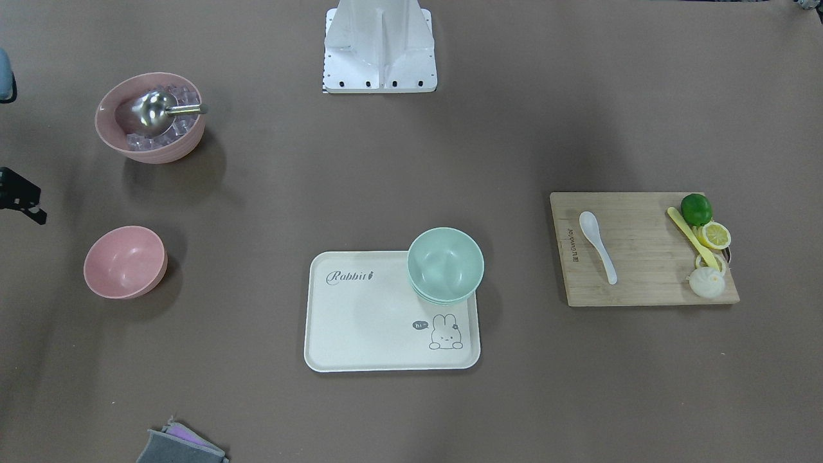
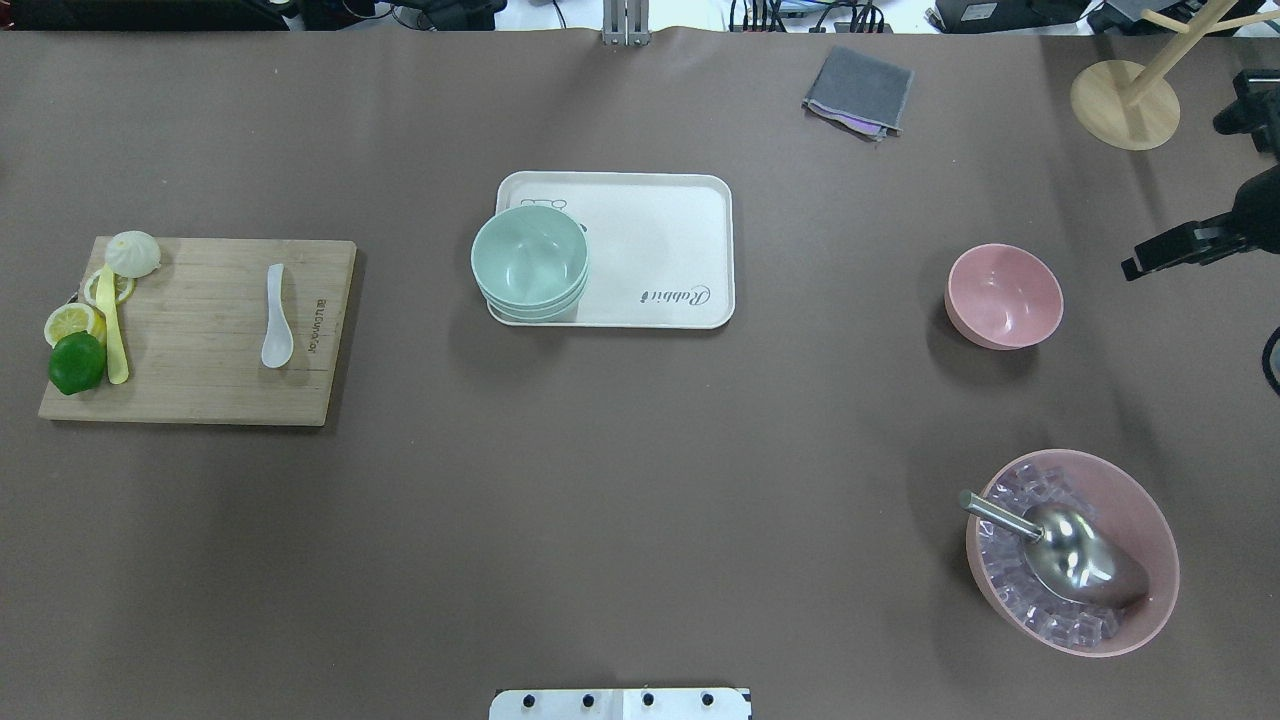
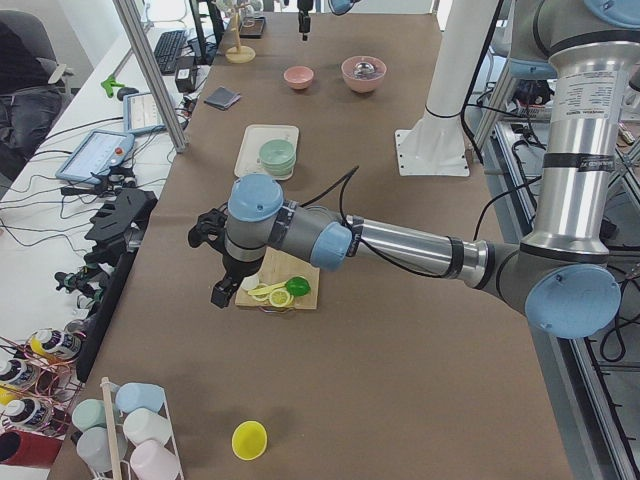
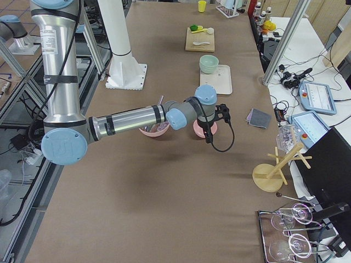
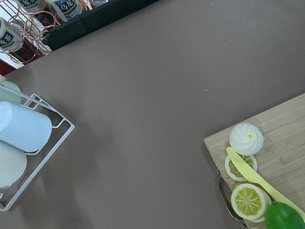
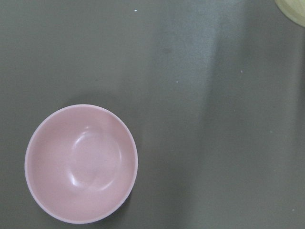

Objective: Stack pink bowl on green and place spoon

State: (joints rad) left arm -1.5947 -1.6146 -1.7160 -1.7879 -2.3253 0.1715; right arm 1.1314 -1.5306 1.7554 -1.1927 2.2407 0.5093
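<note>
Plastic, seemingly light, stiff and slick, the empty pink bowl (image 2: 1004, 296) stands alone on the table (image 2: 640, 460) near the right gripper (image 4: 209, 132), well apart from the stacked green bowls (image 2: 529, 262) on the tray (image 2: 680, 250), and is best pinched over its rim; both that pincer and the left gripper (image 3: 223, 295) are open.

Upright pink bowl (image 6: 81, 163), lower left on brown table (image 6: 214, 119); pale edge (image 6: 293, 8), perhaps wood, top right
</note>
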